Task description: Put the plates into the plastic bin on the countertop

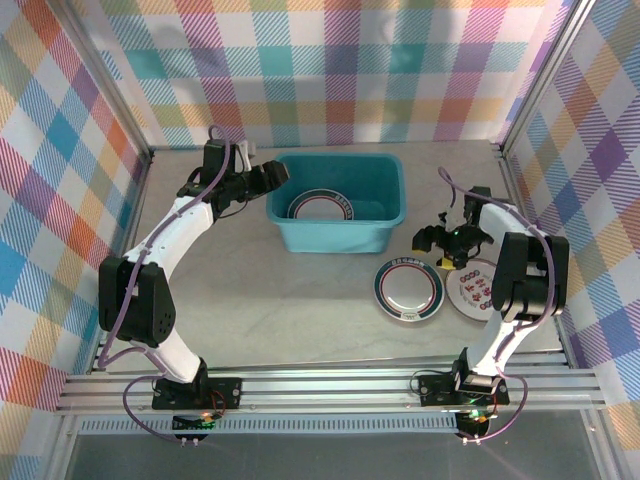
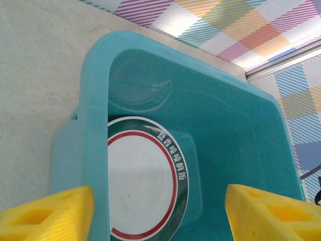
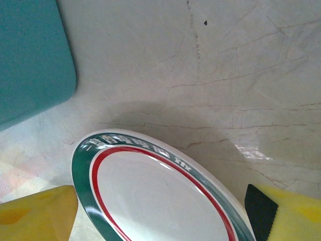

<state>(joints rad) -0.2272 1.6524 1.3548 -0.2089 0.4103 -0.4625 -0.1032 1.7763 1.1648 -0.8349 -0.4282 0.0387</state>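
Presently: two plates outstanding, right arm nearer

Noted nearest on the surface point(image 1: 300, 310): green-rimmed plate point(image 1: 408, 289) beside orange-patterned plate point(image 1: 475, 290), both flat. Just beyond, right fingers point(image 3: 37, 211) spread wide, empty, framing the green-rimmed plate's far rim; contact not discernible. Farther back, plastic bin point(image 1: 335, 238) holding one plate point(image 1: 320, 207). Left fingers point(image 2: 47, 213) apart, empty, at its left rim.

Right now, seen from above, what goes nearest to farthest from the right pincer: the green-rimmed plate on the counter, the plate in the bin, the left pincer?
From the right pincer:
1. Green-rimmed plate, on the counter right by it.
2. Other plate, leftward, inside the bin.
3. Left pincer, at the bin's far-left corner.
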